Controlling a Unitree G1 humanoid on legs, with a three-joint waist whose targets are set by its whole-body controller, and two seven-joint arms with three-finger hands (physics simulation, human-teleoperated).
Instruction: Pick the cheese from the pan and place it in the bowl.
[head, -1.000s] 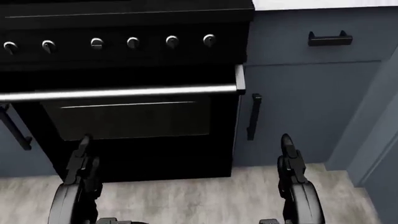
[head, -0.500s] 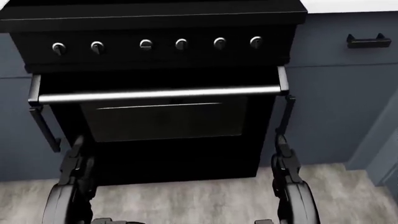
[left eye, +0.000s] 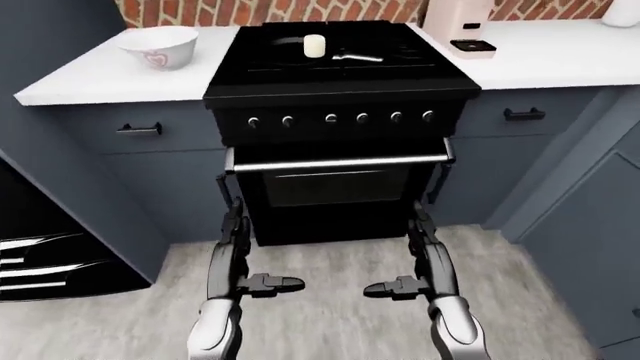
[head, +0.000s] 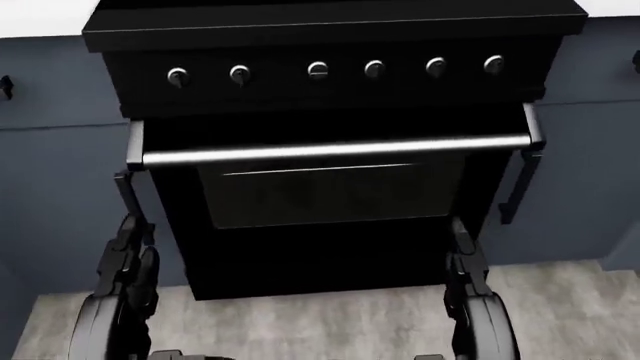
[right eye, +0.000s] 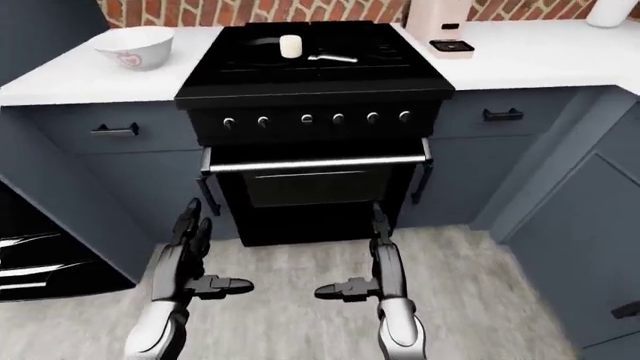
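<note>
A pale block of cheese (left eye: 314, 45) stands upright in a black pan (left eye: 290, 45) on top of the black stove (left eye: 340, 75); the pan's metal handle (left eye: 357, 55) points right. A white bowl (left eye: 158, 46) with a pink heart sits on the white counter to the left of the stove. My left hand (left eye: 236, 259) and right hand (left eye: 425, 259) hang low over the floor before the oven door, fingers straight, both open and empty, far below the cheese.
A pink-white appliance (left eye: 460, 26) stands on the counter (left eye: 560, 52) right of the stove. Grey cabinets with black handles (left eye: 524, 114) flank the oven. The oven's steel bar handle (head: 335, 150) juts out. A dark appliance (left eye: 40, 255) is at the lower left.
The whole head view has shifted right: the camera moved leftward, so the stove now sits more central. Both hands keep their low, open pose.
</note>
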